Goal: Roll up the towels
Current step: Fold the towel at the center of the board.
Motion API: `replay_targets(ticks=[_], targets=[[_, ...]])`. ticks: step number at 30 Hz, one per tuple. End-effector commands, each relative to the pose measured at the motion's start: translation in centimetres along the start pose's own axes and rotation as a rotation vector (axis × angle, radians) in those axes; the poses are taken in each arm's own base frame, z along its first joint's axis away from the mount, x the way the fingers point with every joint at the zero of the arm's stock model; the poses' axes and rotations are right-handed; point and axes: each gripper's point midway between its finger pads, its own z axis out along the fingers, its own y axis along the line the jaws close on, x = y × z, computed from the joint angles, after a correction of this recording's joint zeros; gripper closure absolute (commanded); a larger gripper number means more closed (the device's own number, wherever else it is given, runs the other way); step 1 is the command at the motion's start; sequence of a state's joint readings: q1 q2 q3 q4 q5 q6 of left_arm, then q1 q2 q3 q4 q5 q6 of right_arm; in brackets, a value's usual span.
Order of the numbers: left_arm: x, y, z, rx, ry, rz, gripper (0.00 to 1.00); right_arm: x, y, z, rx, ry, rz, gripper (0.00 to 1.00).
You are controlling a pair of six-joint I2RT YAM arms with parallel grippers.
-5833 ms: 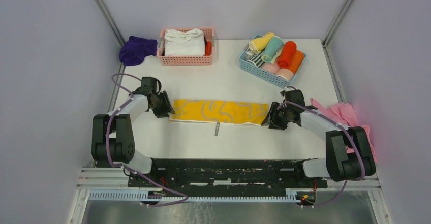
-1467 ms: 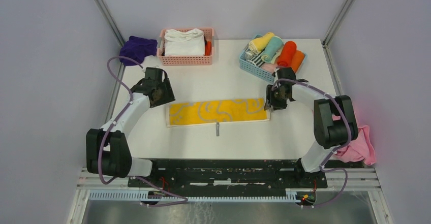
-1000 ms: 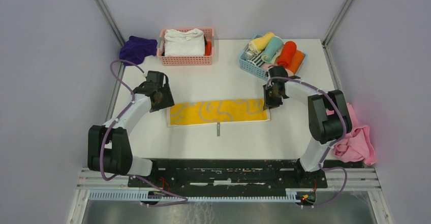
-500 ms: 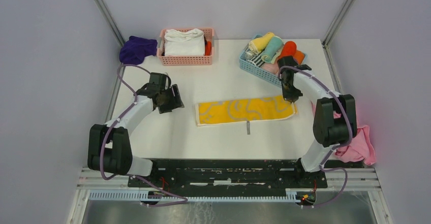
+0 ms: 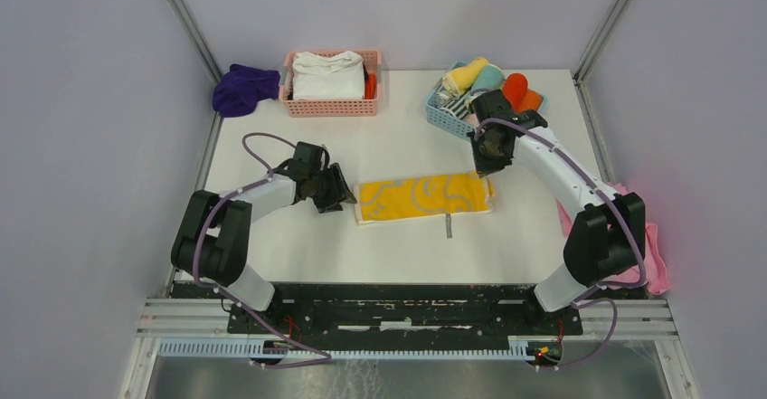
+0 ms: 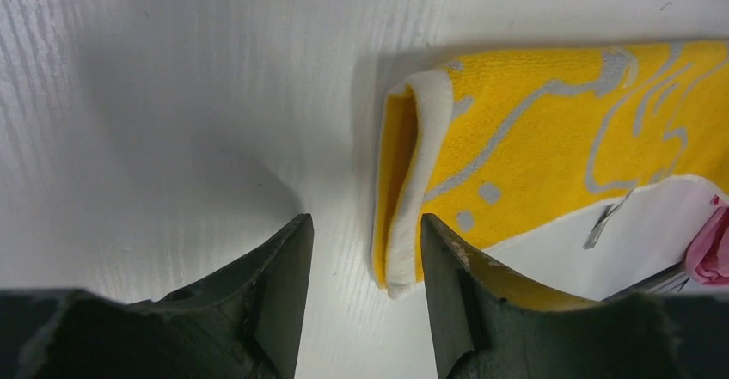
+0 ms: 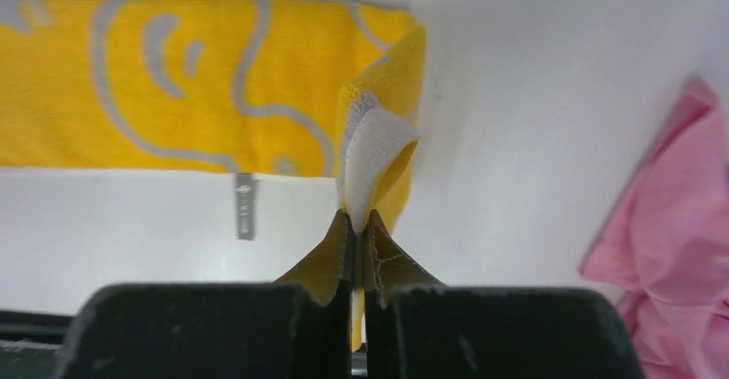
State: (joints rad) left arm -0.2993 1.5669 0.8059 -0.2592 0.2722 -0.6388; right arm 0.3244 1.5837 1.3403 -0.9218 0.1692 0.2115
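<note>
The left gripper [image 6: 361, 233] sits low over the table [image 5: 398, 146], jaws parted to a moderate width with nothing between them. The folded-over left end of the yellow towel [image 5: 425, 196] lies just beside one finger. The towel lies across the table's middle. The right gripper [image 7: 354, 220] is clamped on the towel's right end, pinching a raised fold. A pink cloth [image 7: 670, 224] lies further right.
</note>
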Motion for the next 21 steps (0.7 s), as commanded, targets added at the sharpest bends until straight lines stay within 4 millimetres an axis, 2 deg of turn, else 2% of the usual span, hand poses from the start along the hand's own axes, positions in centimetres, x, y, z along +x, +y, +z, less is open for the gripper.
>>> replay_targets(ticks=[1,12,18,21], targets=[[0.0,-0.4,1.2,0.032,-0.019,-0.063,0.46,-1.3,6.6,-2.2,-0.24,-0.006,0.025,0.94],[2.2,0.2,2.4,0.02,0.023,-0.069,0.69,-2.3,17.1,-2.8,-0.386,0.01,0.013,0.96],[2.8,0.3,2.5,0.012,0.03,-0.059,0.74,-2.4,22.0,-2.1,-0.39,0.022,0.005,0.95],[3.0,0.3,2.4,0.011,0.032,-0.054,0.75,-2.7,23.8,-1.3,-0.382,0.019,0.022,0.95]])
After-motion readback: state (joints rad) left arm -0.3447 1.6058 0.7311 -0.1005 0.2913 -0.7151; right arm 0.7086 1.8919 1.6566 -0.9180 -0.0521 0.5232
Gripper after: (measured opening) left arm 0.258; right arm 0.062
